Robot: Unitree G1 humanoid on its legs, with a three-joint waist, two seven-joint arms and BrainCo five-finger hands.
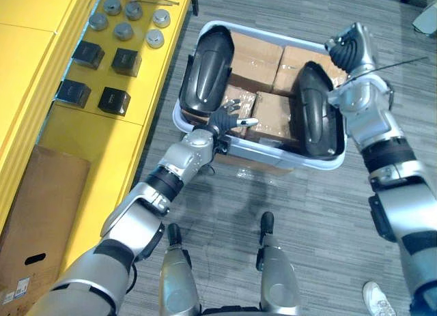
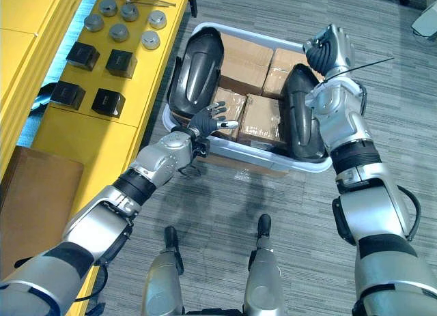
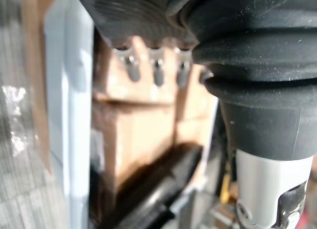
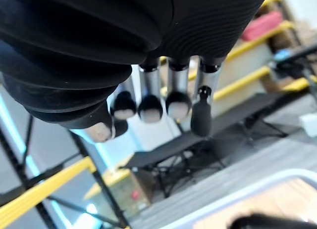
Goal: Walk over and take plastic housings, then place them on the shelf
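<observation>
My left robot hand (image 1: pixel 231 118) hangs just past the near rim of a white bin (image 2: pixel 273 159) on the grey floor. Its fingers are spread apart and hold nothing. Under them lie brown cardboard boxes (image 1: pixel 256 56) that pack the middle of the bin. One black plastic housing (image 1: pixel 207 74) leans on the bin's wall just beyond this hand and to its left, close to the fingertips; whether they touch it I cannot tell. The second black plastic housing (image 1: pixel 316 111) stands against the opposite wall, to the right of this hand and on the near side of my right robot hand (image 1: pixel 351 46). That hand is raised over the bin's far right corner, fingers curled in with nothing in them. Well to the left of both hands runs the yellow shelf (image 1: pixel 116 145), which carries small black boxes (image 1: pixel 126 60) and grey round parts (image 1: pixel 123 31).
</observation>
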